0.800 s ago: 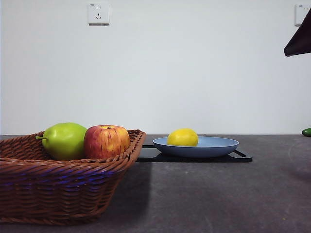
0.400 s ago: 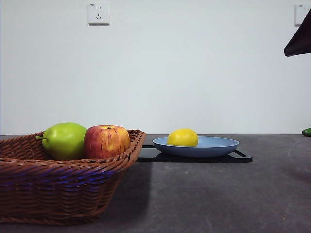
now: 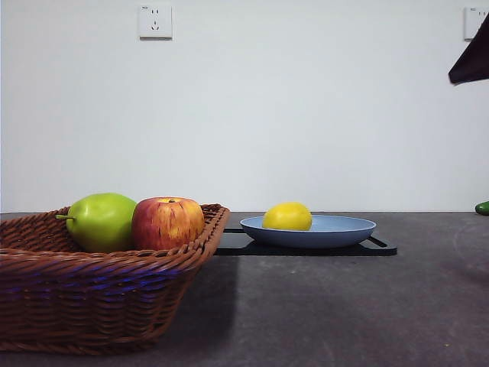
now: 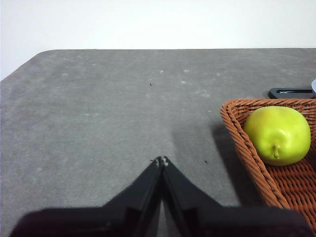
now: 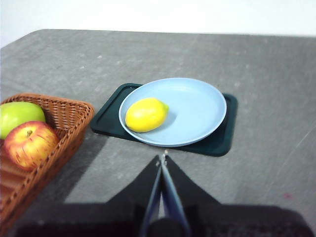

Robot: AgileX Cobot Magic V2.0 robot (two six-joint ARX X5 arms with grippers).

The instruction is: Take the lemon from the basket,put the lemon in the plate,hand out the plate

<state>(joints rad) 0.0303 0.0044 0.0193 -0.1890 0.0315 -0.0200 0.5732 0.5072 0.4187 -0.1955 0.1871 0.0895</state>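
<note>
The yellow lemon [image 3: 287, 216] lies in the light-blue plate [image 3: 344, 226], toward the plate's basket side; it also shows in the right wrist view [image 5: 146, 114] on the plate [image 5: 197, 106]. The brown wicker basket [image 3: 92, 294] stands at the near left and holds a green pear [image 3: 102, 221] and a red-yellow apple [image 3: 167, 222]. My right gripper [image 5: 162, 159] is shut and empty, held above the table short of the plate's rim. My left gripper [image 4: 161, 160] is shut and empty over bare table beside the basket [image 4: 247, 148].
The plate sits on a flat black tray [image 3: 378, 248], also seen in the right wrist view [image 5: 224, 143]. A black arm tip [image 3: 470, 65] shows at the top right corner. A small green object [image 3: 482, 207] lies at the far right edge.
The black arm tip at the top right corner has drawn slightly up and to the right. Nothing else has moved.
</note>
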